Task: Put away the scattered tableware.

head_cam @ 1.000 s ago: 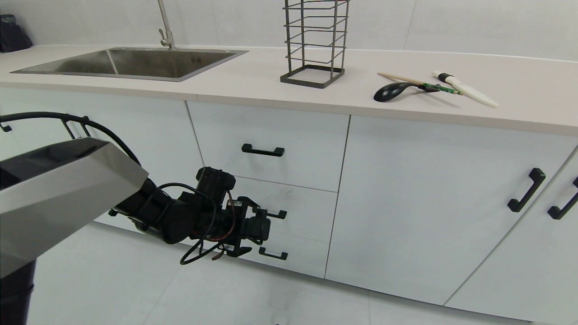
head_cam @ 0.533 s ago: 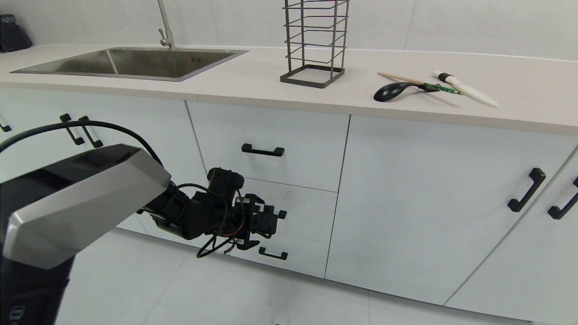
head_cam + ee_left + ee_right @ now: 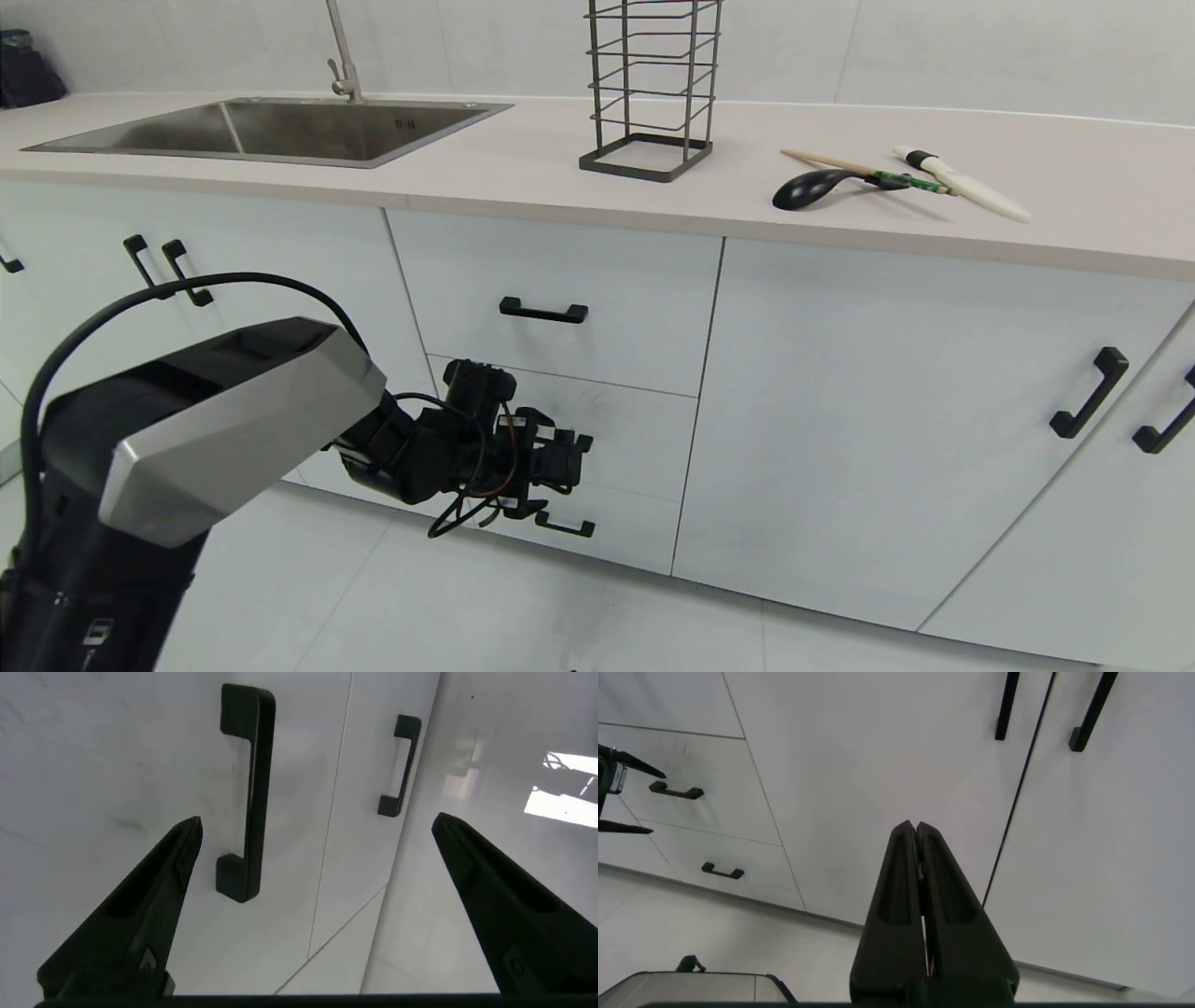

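**Kitchen front, left arm at the drawer stack, tableware not yet gathered**

1. Bench [image 3: 523, 177]: long pale top carrying a sink [image 3: 280, 131] on the robot's left and a wire rack [image 3: 653, 84] mid-way. There is open surface around the rack's foot.
2. Drawer stack under the bench: three fronts, each with a black bar handle lying level.
3. Left gripper [image 3: 558, 459]: low, at the middle drawer front. Fingers spread wide, holding nothing. The middle drawer handle [image 3: 245, 793] lies ahead in the gap, nearer one finger and untouched, its long axis crosswise to the closing line. Judged a good set for a grasp and an outward pull. The floor in front leaves room.
4. Right gripper [image 3: 920, 887]: fingers pressed together, empty, facing the cupboard doors.
5. Tableware, on the bench well right of the rack and near the front edge: white knife [image 3: 966, 185], black spoon [image 3: 808, 189], wooden chopstick [image 3: 826, 162]. These are overlapping, well above and apart from both grippers.
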`<state>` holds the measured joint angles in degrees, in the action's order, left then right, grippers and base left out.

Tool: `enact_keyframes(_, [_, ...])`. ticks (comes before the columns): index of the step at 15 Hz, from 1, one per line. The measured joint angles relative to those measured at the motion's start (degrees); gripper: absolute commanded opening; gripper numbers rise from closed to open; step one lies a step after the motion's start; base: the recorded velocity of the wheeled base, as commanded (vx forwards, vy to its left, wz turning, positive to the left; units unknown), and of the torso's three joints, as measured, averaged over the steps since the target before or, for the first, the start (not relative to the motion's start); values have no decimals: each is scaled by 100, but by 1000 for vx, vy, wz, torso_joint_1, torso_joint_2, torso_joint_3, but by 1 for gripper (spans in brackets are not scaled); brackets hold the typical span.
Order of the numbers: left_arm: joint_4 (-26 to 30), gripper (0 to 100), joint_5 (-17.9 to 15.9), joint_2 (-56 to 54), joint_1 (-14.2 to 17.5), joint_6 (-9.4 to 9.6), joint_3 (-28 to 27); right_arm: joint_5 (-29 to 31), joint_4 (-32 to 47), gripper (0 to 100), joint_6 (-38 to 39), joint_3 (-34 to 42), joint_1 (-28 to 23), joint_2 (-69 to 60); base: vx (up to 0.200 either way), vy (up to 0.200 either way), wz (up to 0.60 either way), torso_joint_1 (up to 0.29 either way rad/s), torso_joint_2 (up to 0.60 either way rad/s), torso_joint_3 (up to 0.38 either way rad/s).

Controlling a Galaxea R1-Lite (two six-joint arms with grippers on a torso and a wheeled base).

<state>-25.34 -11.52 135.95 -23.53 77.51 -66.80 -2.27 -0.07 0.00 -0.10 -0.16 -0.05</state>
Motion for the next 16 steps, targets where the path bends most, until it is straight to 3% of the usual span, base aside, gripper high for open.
enact_keyframes(16, [-18, 100, -35, 707, -65, -10, -489, 0, 0, 0, 0, 0, -2, 0, 0, 0, 0, 0, 0, 0])
